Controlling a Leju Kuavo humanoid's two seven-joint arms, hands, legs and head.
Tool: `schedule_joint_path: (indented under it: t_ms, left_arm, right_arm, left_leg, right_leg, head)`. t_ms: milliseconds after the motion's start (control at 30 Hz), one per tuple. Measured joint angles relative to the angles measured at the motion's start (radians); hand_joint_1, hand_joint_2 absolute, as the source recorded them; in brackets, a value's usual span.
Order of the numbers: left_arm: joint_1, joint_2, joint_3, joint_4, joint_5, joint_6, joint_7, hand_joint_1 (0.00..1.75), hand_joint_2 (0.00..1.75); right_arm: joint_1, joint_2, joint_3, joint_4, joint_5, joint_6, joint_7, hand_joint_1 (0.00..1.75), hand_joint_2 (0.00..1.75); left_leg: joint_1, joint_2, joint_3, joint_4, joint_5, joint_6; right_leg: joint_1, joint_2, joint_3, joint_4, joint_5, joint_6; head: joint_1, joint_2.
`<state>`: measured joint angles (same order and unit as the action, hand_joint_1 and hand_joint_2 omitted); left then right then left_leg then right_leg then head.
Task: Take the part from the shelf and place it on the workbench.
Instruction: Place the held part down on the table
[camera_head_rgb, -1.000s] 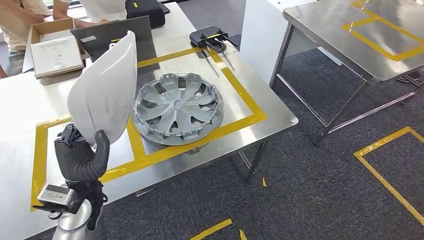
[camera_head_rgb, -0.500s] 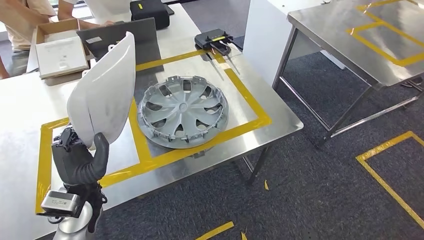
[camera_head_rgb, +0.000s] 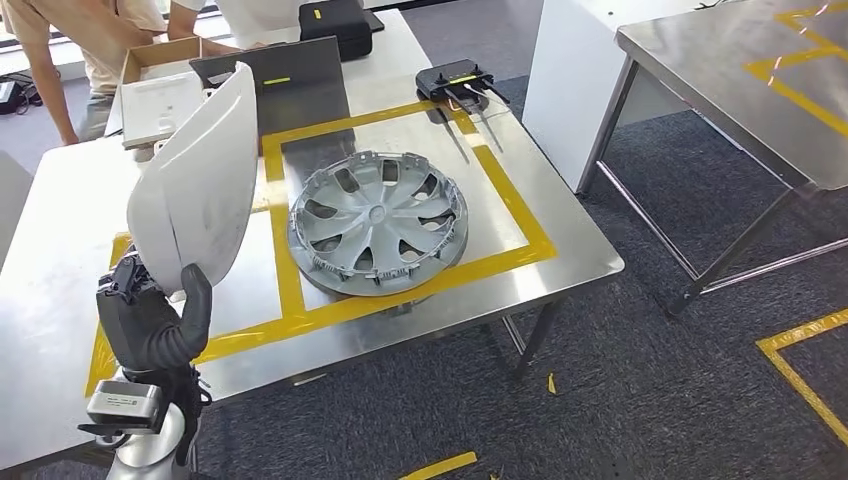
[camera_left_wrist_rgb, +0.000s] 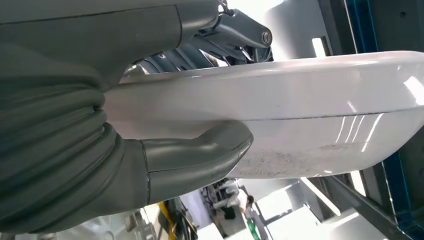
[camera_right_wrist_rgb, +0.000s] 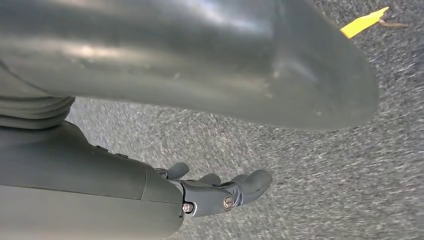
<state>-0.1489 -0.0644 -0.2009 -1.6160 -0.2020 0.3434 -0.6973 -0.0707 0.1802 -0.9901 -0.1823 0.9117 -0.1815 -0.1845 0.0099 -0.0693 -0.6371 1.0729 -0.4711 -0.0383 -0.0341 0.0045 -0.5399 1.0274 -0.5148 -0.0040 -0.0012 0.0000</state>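
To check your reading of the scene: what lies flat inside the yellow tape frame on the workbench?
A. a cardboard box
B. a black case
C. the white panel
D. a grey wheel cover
D: the grey wheel cover lies flat inside the yellow tape frame.

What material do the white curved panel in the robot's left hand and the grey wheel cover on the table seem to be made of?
White curved panel: probably painted or moulded plastic; glossy, with reflections and grey scuffs in the left wrist view. Grey wheel cover: likely silver-painted plastic; matte sheen, thin moulded spokes and rim clips. The left hand holds the panel upright.
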Motion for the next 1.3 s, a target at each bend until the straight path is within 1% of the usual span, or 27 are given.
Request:
schedule_joint_path:
  t_ms: [67,100,133,167,200,233,267,300,333,367,433,467,500,533,567,600,633,667,700,767,800,833,900,1000,1033,1133,1300]
  left_arm:
    - [0.007,0.003,0.014,-0.001,-0.007,0.015,0.0,1.75,1.75]
    - [0.014,0.004,0.02,-0.002,-0.012,0.021,0.0,1.75,1.75]
    - [0.024,0.005,0.028,-0.004,-0.018,0.027,0.0,1.75,1.75]
    - [0.034,0.006,0.036,-0.008,-0.024,0.033,0.0,1.75,1.75]
    - [0.043,0.008,0.044,-0.013,-0.033,0.04,0.001,1.75,1.75]
    - [0.051,0.009,0.052,-0.018,-0.043,0.048,0.002,1.75,1.75]
    - [0.056,0.01,0.061,-0.023,-0.059,0.06,0.003,1.75,1.75]
    - [0.059,0.01,0.069,-0.027,-0.082,0.075,0.005,1.75,1.75]
    - [0.062,0.011,0.078,-0.029,-0.111,0.093,0.008,1.75,1.75]
    - [0.065,0.011,0.088,-0.029,-0.14,0.111,0.012,1.75,1.75]
    - [0.072,0.015,0.109,-0.028,-0.179,0.133,0.019,1.75,1.75]
    - [0.074,0.016,0.118,-0.027,-0.187,0.138,0.021,1.75,1.75]
    - [0.073,0.018,0.124,-0.026,-0.191,0.141,0.022,1.75,1.75]
    - [0.072,0.018,0.128,-0.025,-0.198,0.146,0.023,1.75,1.75]
    - [0.07,0.018,0.13,-0.022,-0.211,0.152,0.024,1.75,1.75]
    - [0.068,0.018,0.132,-0.017,-0.234,0.161,0.028,1.75,1.75]
    - [0.064,0.019,0.136,-0.008,-0.27,0.173,0.036,1.75,1.75]
    - [0.056,0.022,0.141,0.005,-0.317,0.186,0.046,1.75,1.75]
    - [0.044,0.027,0.149,0.023,-0.373,0.198,0.059,1.75,1.75]
    - [0.002,0.046,0.168,0.075,-0.477,0.213,0.08,1.75,1.75]
    - [-0.025,0.058,0.179,0.108,-0.512,0.216,0.088,1.75,1.75]
    - [-0.055,0.074,0.191,0.147,-0.536,0.216,0.093,1.75,1.75]
    - [-0.123,0.11,0.217,0.24,-0.563,0.221,0.095,1.75,1.75]
    - [-0.216,0.161,0.252,0.381,-0.582,0.234,0.086,1.75,1.75]
    - [-0.238,0.172,0.26,0.414,-0.584,0.236,0.085,1.75,1.75]
    - [-0.28,0.191,0.271,0.483,-0.585,0.241,0.079,1.75,1.75]
    - [-0.305,0.199,0.272,0.543,-0.593,0.243,0.079,1.75,1.75]
  right_arm:
    - [0.003,0.001,0.003,0.0,0.004,0.003,0.005,0.0,0.0]
    - [0.005,0.001,0.004,0.0,0.007,0.005,0.008,0.0,0.0]
    - [0.006,0.001,0.006,0.0,0.013,0.007,0.011,0.0,0.0]
    - [0.007,0.002,0.01,0.0,0.019,0.01,0.012,0.0,0.0]
    - [0.008,0.002,0.014,0.0,0.026,0.013,0.013,0.0,0.0]
    - [0.008,0.003,0.019,0.0,0.034,0.015,0.013,0.0,0.0]
    - [0.008,0.005,0.023,0.0,0.04,0.016,0.011,0.0,0.0]
    - [0.009,0.006,0.027,0.0,0.046,0.017,0.009,0.0,0.0]
    - [0.009,0.006,0.03,0.0,0.051,0.017,0.008,0.0,0.0]
    - [0.009,0.007,0.034,0.0,0.055,0.017,0.006,0.0,0.0]
    - [0.007,0.007,0.04,0.0,0.059,0.017,0.006,0.0,0.0]
    - [0.006,0.007,0.043,0.0,0.06,0.017,0.005,0.0,0.0]
    - [0.005,0.007,0.044,0.0,0.061,0.017,0.005,0.0,0.0]
    - [0.005,0.007,0.045,0.0,0.061,0.017,0.005,0.0,0.0]
    - [0.007,0.007,0.046,0.0,0.061,0.017,0.005,0.0,0.0]
    - [0.009,0.006,0.046,0.0,0.062,0.017,0.006,0.0,0.0]
    - [0.011,0.006,0.046,0.0,0.063,0.016,0.007,0.0,0.0]
    - [0.013,0.006,0.046,0.0,0.065,0.017,0.008,0.0,0.0]
    - [0.013,0.006,0.046,0.0,0.068,0.018,0.01,0.0,0.0]
    - [0.012,0.005,0.046,0.0,0.074,0.021,0.014,0.0,0.0]
    - [0.011,0.004,0.046,0.0,0.076,0.024,0.016,0.0,0.0]
    - [0.009,0.003,0.046,0.0,0.076,0.028,0.018,0.0,0.0]
    - [0.005,0.003,0.046,0.0,0.076,0.035,0.02,0.0,0.0]
    - [0.004,0.003,0.046,0.0,0.076,0.038,0.022,0.0,0.0]
    - [0.005,0.003,0.046,0.0,0.076,0.038,0.022,0.0,0.0]
    - [0.007,0.003,0.046,0.0,0.077,0.038,0.022,0.0,0.0]
    - [0.007,0.003,0.046,0.0,0.08,0.039,0.025,0.0,0.0]
  left_leg:
    - [-0.002,0.044,-0.06,0.124,-0.061,-0.005]
    - [-0.002,0.054,-0.092,0.189,-0.086,-0.007]
    - [-0.001,0.059,-0.112,0.228,-0.094,-0.007]
    - [-0.002,0.062,-0.114,0.23,-0.082,-0.005]
    - [-0.002,0.068,-0.094,0.191,-0.053,-0.002]
    - [-0.004,0.081,-0.059,0.123,-0.016,0.004]
    - [-0.01,0.109,-0.024,0.056,0.009,0.012]
    - [-0.017,0.133,0.004,0.002,0.025,0.022]
    - [-0.023,0.149,0.019,-0.027,0.029,0.03]
    - [-0.029,0.154,0.022,-0.034,0.023,0.036]
    - [-0.026,0.125,0.021,-0.039,0.025,0.046]
    - [-0.022,0.112,0.023,-0.043,0.026,0.05]
    - [-0.018,0.099,0.025,-0.047,0.028,0.055]
    - [-0.014,0.086,0.027,-0.05,0.029,0.06]
    - [-0.014,0.073,0.027,-0.05,0.028,0.063]
    - [-0.014,0.059,0.026,-0.05,0.028,0.066]
    - [-0.014,0.044,0.026,-0.049,0.028,0.067]
    - [-0.014,0.029,0.026,-0.047,0.027,0.067]
    - [-0.014,0.014,0.026,-0.045,0.027,0.067]
    - [-0.013,-0.011,0.026,-0.04,0.026,0.064]
    - [-0.015,-0.021,0.025,-0.036,0.025,0.059]
    - [-0.015,-0.029,0.023,-0.034,0.025,0.053]
    - [-0.018,-0.035,0.019,-0.033,0.024,0.047]
    - [-0.017,-0.028,0.023,-0.043,0.03,0.046]
    - [-0.017,-0.025,0.025,-0.046,0.033,0.042]
    - [-0.017,-0.021,0.028,-0.053,0.036,0.036]
    - [-0.017,-0.019,0.03,-0.056,0.036,0.029]
  right_leg:
    - [0.004,-0.02,0.001,-0.001,-0.002,-0.01]
    - [0.006,-0.031,0.002,-0.001,-0.004,-0.013]
    - [0.008,-0.042,0.003,-0.001,-0.006,-0.015]
    - [0.009,-0.053,0.006,-0.001,-0.01,-0.017]
    - [0.01,-0.063,0.012,-0.001,-0.014,-0.017]
    - [0.012,-0.073,0.019,-0.001,-0.019,-0.015]
    - [0.014,-0.083,0.026,-0.002,-0.024,-0.012]
    - [0.016,-0.093,0.031,-0.001,-0.029,-0.008]
    - [0.02,-0.103,0.035,-0.002,-0.034,-0.003]
    - [0.022,-0.114,0.039,-0.004,-0.036,0.002]
    - [0.024,-0.131,0.047,-0.007,-0.043,0.013]
    - [0.022,-0.119,0.047,-0.001,-0.051,0.018]
    - [0.021,-0.096,0.038,0.023,-0.067,0.023]
    - [0.019,-0.064,0.016,0.069,-0.091,0.026]
    - [0.018,-0.034,-0.017,0.135,-0.12,0.028]
    - [0.018,-0.018,-0.057,0.205,-0.146,0.029]
    - [0.018,-0.011,-0.092,0.259,-0.158,0.03]
    - [0.019,-0.007,-0.113,0.283,-0.151,0.029]
    - [0.019,-0.006,-0.116,0.267,-0.124,0.027]
    - [0.019,0.005,-0.076,0.145,-0.041,0.019]
    - [0.019,0.012,-0.053,0.082,-0.013,0.015]
    - [0.02,0.017,-0.037,0.037,0.002,0.011]
    - [0.022,0.02,-0.032,0.011,0.006,0.007]
    - [0.024,0.025,-0.035,0.01,0.013,0.0]
    - [0.024,0.027,-0.036,0.01,0.015,-0.003]
    - [0.024,0.033,-0.037,0.01,0.017,-0.006]
    - [0.024,0.035,-0.037,0.01,0.015,-0.01]
  head:
    - [-0.006,0.0]
    - [-0.006,0.0]
    - [-0.006,0.0]
    - [-0.006,0.0]
    - [-0.007,0.0]
    - [-0.007,0.0]
    - [-0.007,0.0]
    - [-0.007,0.0]
    - [-0.006,0.0]
    - [-0.006,0.0]
    - [-0.006,0.0]
    - [-0.005,0.0]
    - [-0.004,0.0]
    - [-0.002,0.0]
    - [-0.001,0.0]
    - [0.0,0.0]
    - [0.0,0.0]
    - [0.0,0.0]
    - [0.0,0.0]
    - [0.001,0.0]
    - [0.001,0.0]
    - [0.001,0.0]
    - [0.001,0.0]
    - [0.0,0.0]
    - [0.0,0.0]
    - [0.0,0.0]
    - [0.001,0.0]
